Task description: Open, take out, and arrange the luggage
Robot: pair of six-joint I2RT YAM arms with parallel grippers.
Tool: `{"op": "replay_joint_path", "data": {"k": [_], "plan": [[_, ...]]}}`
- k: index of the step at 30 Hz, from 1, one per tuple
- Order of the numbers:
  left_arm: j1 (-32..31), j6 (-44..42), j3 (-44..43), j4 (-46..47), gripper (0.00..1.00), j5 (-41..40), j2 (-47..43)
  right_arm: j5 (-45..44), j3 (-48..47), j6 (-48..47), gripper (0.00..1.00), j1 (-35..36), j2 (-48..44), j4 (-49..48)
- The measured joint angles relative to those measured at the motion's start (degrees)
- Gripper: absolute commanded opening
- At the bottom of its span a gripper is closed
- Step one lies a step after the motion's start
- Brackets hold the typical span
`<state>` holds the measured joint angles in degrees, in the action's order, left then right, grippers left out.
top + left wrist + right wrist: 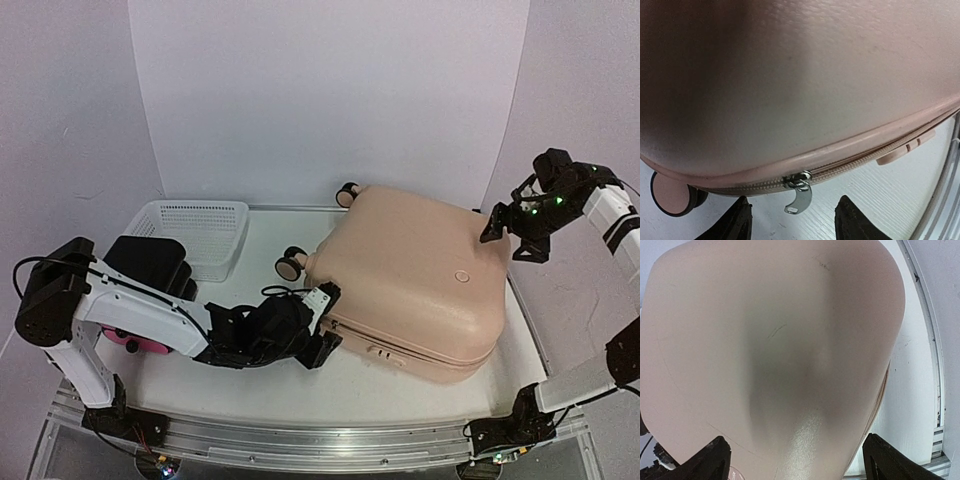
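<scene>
The beige-pink luggage [410,280] lies flat and zipped shut on the white table, its black wheels [292,262] pointing to the far left. My left gripper [325,322] is open and empty at the luggage's near-left edge. In the left wrist view the silver zipper pull [799,197] hangs from the zip between and just ahead of the two black fingertips [732,225], which do not touch it. My right gripper [505,235] is open and empty at the luggage's far right corner. In the right wrist view the shell [775,355] fills the frame between its spread fingers [890,460].
A white mesh basket [195,235] stands at the back left. A black box with pink fronts [150,265] sits beside it under my left arm. A metal rail [300,440] runs along the table's near edge. White walls close in behind and at both sides.
</scene>
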<state>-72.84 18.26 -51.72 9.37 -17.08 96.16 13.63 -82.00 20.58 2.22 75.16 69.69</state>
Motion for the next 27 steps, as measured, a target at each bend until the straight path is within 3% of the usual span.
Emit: {"op": "replay_joint_path", "data": {"k": [13,27], "plan": [[-1.9,-1.9,-4.9,-3.3,0.28,-13.2,5.2,-2.5,-0.1,-0.2,0.9,5.8,-1.0,2.0],[-1.9,-3.1,-5.3,-4.4,0.03,-14.5,5.2,-7.1,-2.8,0.0,0.77,13.6,-1.0,3.3]]}}
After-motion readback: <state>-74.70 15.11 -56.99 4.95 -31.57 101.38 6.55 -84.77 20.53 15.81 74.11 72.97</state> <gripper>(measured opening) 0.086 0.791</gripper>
